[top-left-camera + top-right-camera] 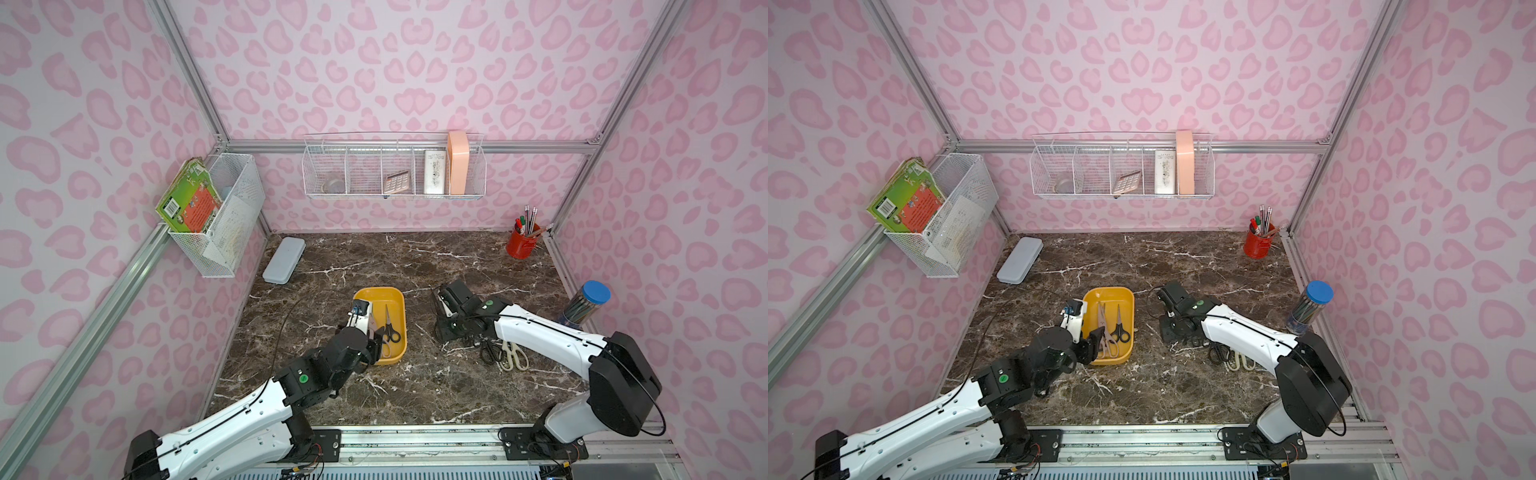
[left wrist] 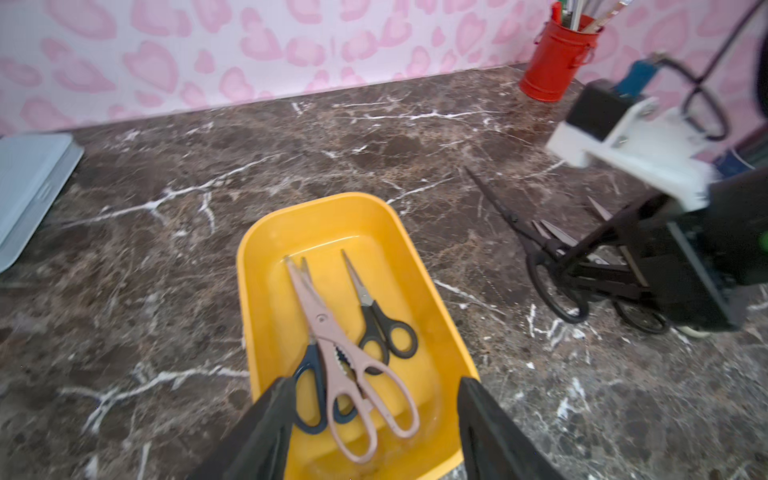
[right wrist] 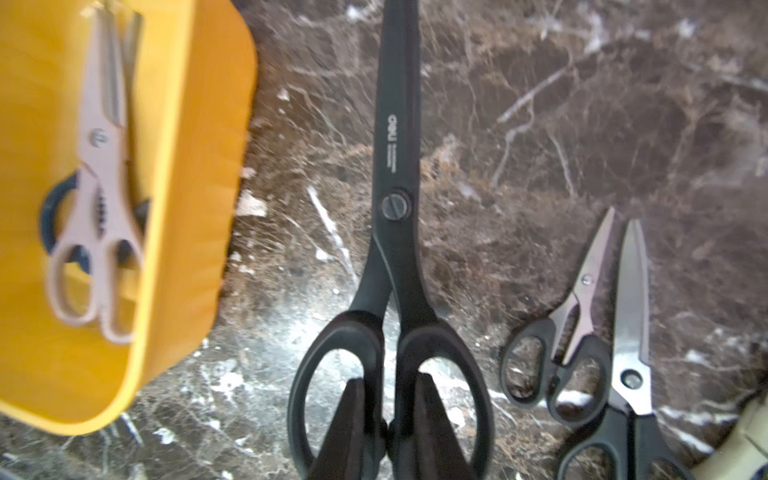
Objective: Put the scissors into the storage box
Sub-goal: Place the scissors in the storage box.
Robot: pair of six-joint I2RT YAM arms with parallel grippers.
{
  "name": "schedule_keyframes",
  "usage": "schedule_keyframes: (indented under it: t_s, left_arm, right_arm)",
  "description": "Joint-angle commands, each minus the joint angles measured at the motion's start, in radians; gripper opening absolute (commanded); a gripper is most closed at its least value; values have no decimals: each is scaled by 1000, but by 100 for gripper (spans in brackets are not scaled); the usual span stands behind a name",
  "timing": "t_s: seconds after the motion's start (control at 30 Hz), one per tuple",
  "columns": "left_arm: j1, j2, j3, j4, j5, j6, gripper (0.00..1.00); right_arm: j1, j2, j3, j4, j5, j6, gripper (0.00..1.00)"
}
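Scissors (image 3: 395, 166), tip cut off, seemingly pinched by right gripper (image 3: 390, 380), left gripper (image 2: 376, 380) wide

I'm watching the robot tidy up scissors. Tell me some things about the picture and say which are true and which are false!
The yellow plastic storage box holds three pairs of scissors. True.
The red metal pencil pot lies tipped over. False: it stands upright.
The right gripper pinches the long all-black scissors at the handles. True.
The left gripper holds the beige-pink scissors. False: its jaws are open; those scissors lie in the box.
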Motion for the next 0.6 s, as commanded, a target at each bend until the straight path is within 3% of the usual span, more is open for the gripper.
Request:
schedule_keyframes:
  t_s: [0.0, 0.1, 0.27, 0.57]
  left_arm:
    - [50, -88, -58, -72, -26, -85, 72]
    - [107, -169, -105, -169, -65, -214, 77]
    - [139, -284, -158, -259, -118, -300, 77]
    - [139, -324, -183, -282, -132, -285, 78]
  right_arm:
    - [49, 19, 89, -9, -13, -22, 1]
    - [102, 79, 186, -7, -72, -20, 1]
    - [182, 199, 273, 42, -134, -1, 2]
    - [203, 332, 265, 210, -216, 92, 4]
